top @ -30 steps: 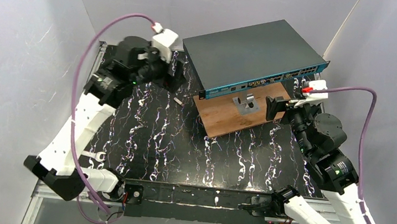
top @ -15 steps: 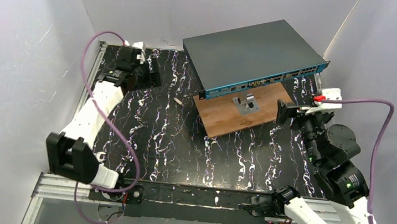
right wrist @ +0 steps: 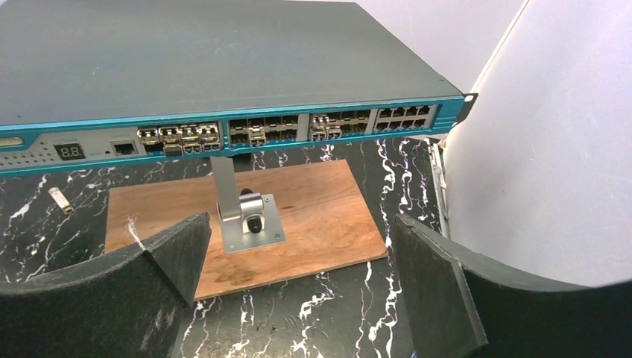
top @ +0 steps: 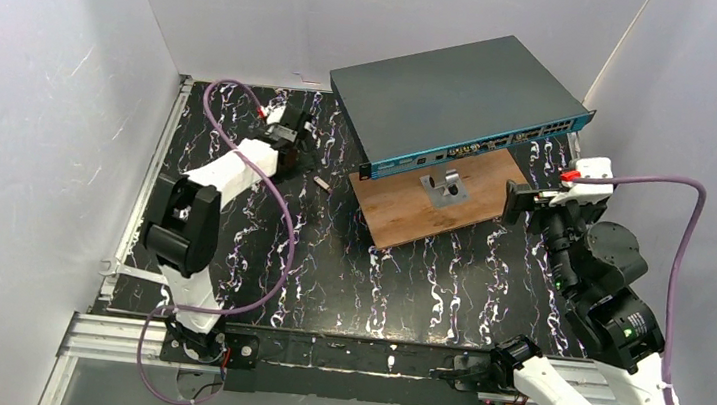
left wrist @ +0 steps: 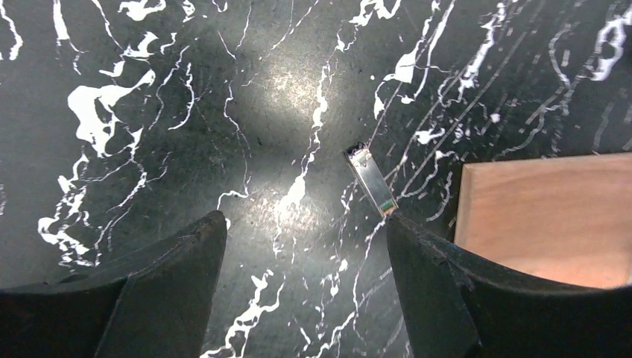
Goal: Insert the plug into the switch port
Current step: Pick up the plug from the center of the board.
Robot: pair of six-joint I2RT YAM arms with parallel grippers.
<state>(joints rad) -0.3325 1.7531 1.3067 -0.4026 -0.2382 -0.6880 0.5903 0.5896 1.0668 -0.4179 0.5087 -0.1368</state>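
Observation:
The switch is a wide dark grey box at the back right; its teal front strip with rows of small sockets faces the right wrist view. The plug, a small silvery module, lies flat on the black marbled table left of the wooden board, also seen from above and in the right wrist view. My left gripper is open and empty just above the table, its right fingertip close beside the plug's near end. My right gripper is open and empty, at the board's right edge, facing the switch front.
A brown wooden board lies under the switch's front, with a silver metal bracket standing on it. Grey walls close in the table on the left, back and right. Purple cables loop from both wrists.
My left arm has folded in and swung from the back left corner down and right, to beside the plug. My right gripper has drawn back a little to the right.

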